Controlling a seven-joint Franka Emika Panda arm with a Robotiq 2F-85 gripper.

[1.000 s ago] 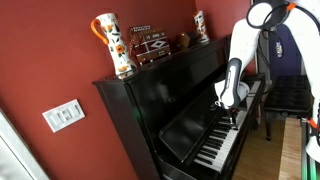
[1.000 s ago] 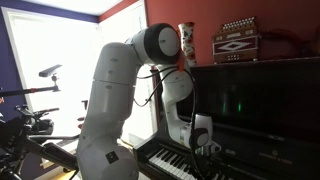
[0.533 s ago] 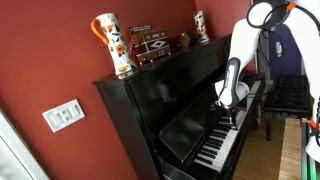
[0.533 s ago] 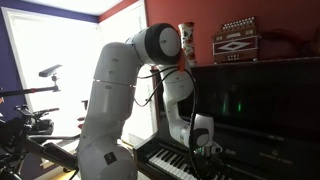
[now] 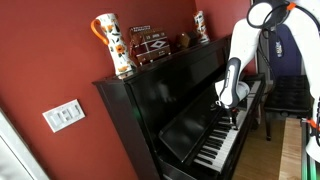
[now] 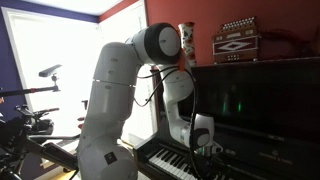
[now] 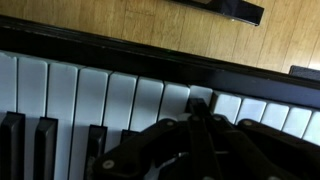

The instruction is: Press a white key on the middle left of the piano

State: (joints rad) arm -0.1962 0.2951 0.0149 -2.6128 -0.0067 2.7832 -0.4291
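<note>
piano: the black upright piano (image 5: pixel 175 110) fills the middle of one exterior view and the right of the other, against a red wall (image 5: pixel 45 55); its row of keys (image 7: pixel 110 100) runs across the wrist view.
hand: the hand (image 7: pixel 193 128) sits low over the white keys at the lower centre of the wrist view, its fingers drawn together to a point; in an exterior view it hangs at the keyboard (image 6: pixel 207 150).
step: by my judgement, the press itself; whether the tip touches a key I cannot tell.
next move: a short straight push down on the white key under the tip, clear of the black keys (image 7: pixel 45 145).
surface: glossy lid and smooth keys, wood floor (image 7: pixel 130 25) beyond.
room: a patterned jug (image 5: pixel 115 45) and an accordion (image 6: pixel 235 40) stand on the piano top; a light switch (image 5: pixel 63 115) at lower left.
</note>
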